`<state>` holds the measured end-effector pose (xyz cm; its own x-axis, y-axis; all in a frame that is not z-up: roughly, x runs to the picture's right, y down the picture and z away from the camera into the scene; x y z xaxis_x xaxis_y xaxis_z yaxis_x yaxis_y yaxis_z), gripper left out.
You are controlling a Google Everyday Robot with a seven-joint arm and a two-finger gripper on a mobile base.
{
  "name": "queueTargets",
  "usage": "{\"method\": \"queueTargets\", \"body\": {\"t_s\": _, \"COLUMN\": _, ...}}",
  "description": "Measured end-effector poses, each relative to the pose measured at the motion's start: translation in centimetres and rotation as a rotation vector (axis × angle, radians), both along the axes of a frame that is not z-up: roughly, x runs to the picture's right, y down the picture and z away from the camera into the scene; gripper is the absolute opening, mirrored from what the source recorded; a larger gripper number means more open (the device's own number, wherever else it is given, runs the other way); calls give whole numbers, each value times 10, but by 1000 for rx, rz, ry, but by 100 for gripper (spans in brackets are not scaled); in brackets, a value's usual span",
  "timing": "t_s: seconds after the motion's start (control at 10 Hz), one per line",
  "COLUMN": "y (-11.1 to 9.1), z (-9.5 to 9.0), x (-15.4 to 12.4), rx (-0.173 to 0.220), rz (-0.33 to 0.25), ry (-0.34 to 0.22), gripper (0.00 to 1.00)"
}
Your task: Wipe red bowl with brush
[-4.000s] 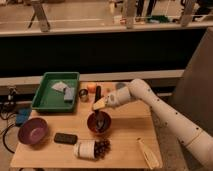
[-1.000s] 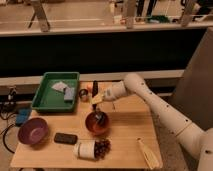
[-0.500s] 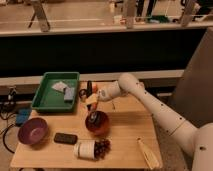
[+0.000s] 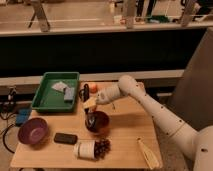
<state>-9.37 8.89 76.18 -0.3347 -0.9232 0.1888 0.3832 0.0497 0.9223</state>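
hand [image 4: 90,104]: mine, just above red bowl [image 4: 97,123], back-left rim
grip: clenched on brush [image 4: 90,117]
brush axis: near upright, head down in bowl

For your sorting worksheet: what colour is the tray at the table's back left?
Green, seen in the camera view: the tray. The claw hovers over the red bowl.
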Motion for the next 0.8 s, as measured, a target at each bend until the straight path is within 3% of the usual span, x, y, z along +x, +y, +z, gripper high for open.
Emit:
{"method": "queueTargets", "body": {"t_s": 0.4, "y": 11, "z": -13, "x": 19, "rx": 21, "rz": -23, "ry": 31, "gripper": 8}}
{"method": "queueTargets", "body": {"t_s": 0.8, "y": 1, "z": -9, "x": 44, "rx": 56, "rz": -10, "ry": 106, "gripper": 8}}
